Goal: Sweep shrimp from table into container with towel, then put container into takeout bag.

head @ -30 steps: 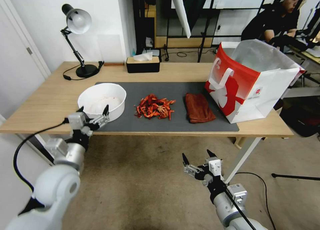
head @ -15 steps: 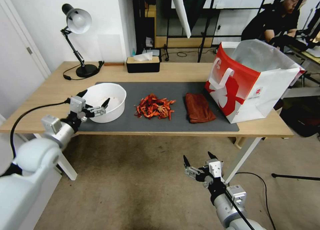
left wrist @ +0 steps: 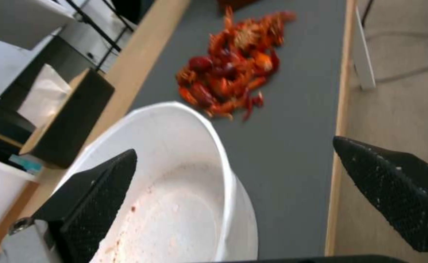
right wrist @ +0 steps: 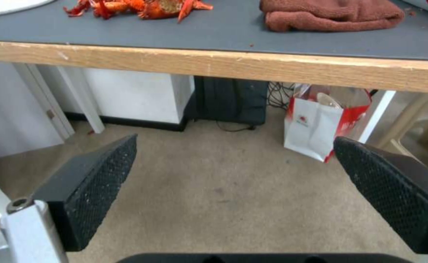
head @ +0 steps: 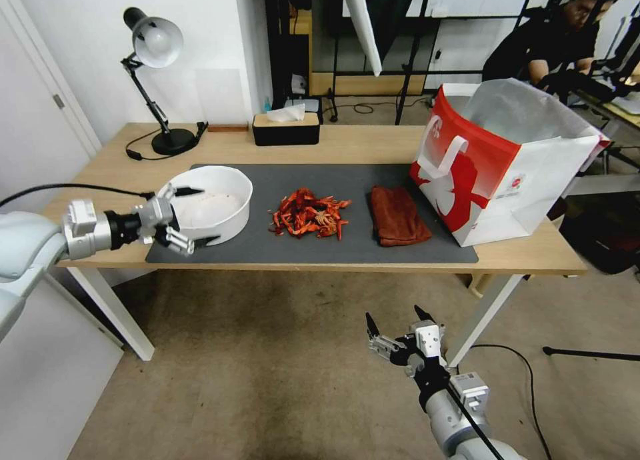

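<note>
The surface (head: 373,147) is light matt wood under a smooth dark grey mat (head: 347,180). The container (head: 230,183) looks like smooth white plastic. The towel (head: 398,217) is fuzzy rust-brown cloth, the takeout bag (head: 533,173) glossy paper, the shrimp (head: 308,215) shiny-shelled. The black fingers (left wrist: 97,190) carry a rough dotted texture.

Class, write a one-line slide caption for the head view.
Left gripper open around the container; shrimp and towel wait beside the takeout bag.
</note>
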